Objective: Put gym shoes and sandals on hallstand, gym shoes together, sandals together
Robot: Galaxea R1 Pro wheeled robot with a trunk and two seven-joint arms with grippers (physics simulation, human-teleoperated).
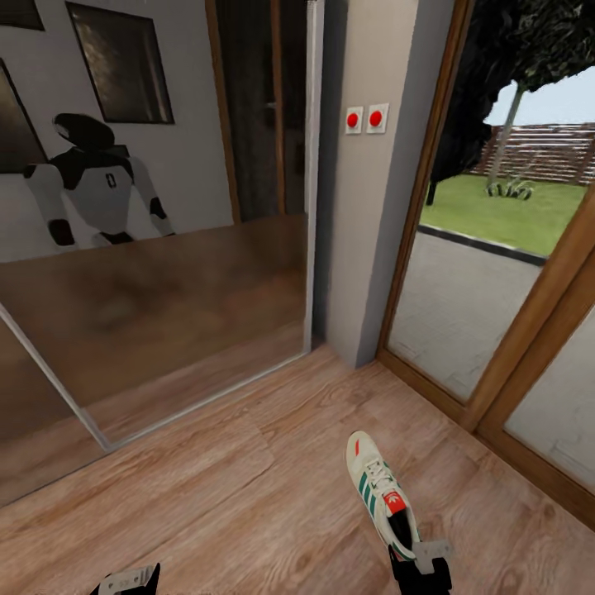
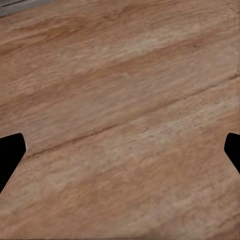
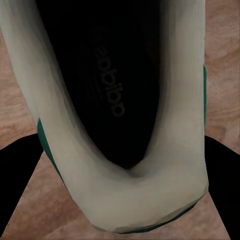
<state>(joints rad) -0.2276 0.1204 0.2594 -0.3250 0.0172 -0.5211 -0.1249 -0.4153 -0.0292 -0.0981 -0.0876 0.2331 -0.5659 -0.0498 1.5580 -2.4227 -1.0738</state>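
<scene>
White gym shoe [image 1: 382, 500] is clamped at its heel between the fingers of the right claw [image 1: 420, 568], toe pointing away, while the left claw [image 1: 128, 581] hangs wide apart, holding nothing, above the corridor floor [image 1: 231, 487].

Head camera high, angled forward and down over corridor floor [image 1: 207, 496], left wrist camera low, facing bare planks, right wrist camera tight on gym shoe [image 3: 125, 190] heel, shared with head view [image 1: 382, 496].
</scene>
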